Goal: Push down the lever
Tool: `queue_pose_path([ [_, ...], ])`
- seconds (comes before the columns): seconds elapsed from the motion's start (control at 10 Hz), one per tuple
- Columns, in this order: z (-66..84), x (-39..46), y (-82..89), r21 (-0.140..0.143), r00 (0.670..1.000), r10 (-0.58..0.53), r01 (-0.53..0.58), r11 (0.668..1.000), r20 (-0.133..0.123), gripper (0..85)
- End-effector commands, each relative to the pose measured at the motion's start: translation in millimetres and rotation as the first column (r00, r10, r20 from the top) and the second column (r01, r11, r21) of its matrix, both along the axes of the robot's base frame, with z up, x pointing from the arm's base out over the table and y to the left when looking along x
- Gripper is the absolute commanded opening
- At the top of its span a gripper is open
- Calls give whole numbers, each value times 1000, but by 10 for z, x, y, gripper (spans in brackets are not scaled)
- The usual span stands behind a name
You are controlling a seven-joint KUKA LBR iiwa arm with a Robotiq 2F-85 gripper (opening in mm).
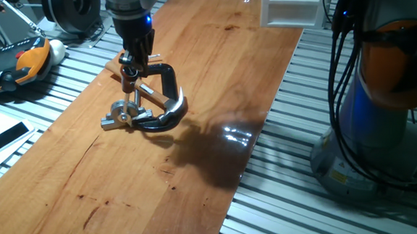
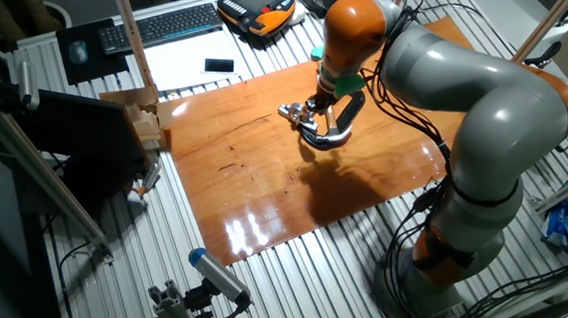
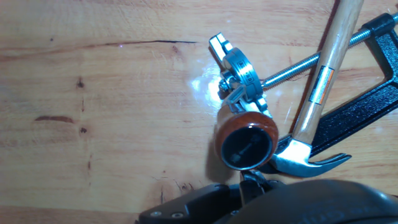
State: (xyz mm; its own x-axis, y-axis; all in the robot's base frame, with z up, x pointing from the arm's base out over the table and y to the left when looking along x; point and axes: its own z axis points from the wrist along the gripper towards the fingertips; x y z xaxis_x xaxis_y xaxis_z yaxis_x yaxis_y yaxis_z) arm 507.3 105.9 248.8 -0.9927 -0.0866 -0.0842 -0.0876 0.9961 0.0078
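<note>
Heads up: your pincer (image 1: 128, 72) sits right over the lever (image 3: 246, 135) knob, beside the hammer (image 3: 323, 81) on the worktop (image 1: 194, 118). It's together. Push off-center and you'll probably slip onto the clamp (image 3: 360, 112).

On the desk (image 1: 191, 74), the lever (image 3: 246, 134) stands under the tool (image 1: 129, 69); hammer (image 3: 323, 81) and clamp (image 3: 367, 112) cross just right of it.
</note>
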Motion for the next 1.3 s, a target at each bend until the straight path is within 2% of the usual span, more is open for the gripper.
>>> queue_pose_path([
  [0.0,5,5,27,-3,1000,-1,1,1000,-2,0],
  [0.3,-13,52,22,5,1000,3,-3,1000,-5,0],
  [0.6,80,124,-103,4,1000,13,-12,1000,-11,0],
  [0.9,95,120,-120,6,1000,6,-6,1000,-12,0],
  [1.2,62,123,-51,2,1000,-3,3,1000,-9,0],
])
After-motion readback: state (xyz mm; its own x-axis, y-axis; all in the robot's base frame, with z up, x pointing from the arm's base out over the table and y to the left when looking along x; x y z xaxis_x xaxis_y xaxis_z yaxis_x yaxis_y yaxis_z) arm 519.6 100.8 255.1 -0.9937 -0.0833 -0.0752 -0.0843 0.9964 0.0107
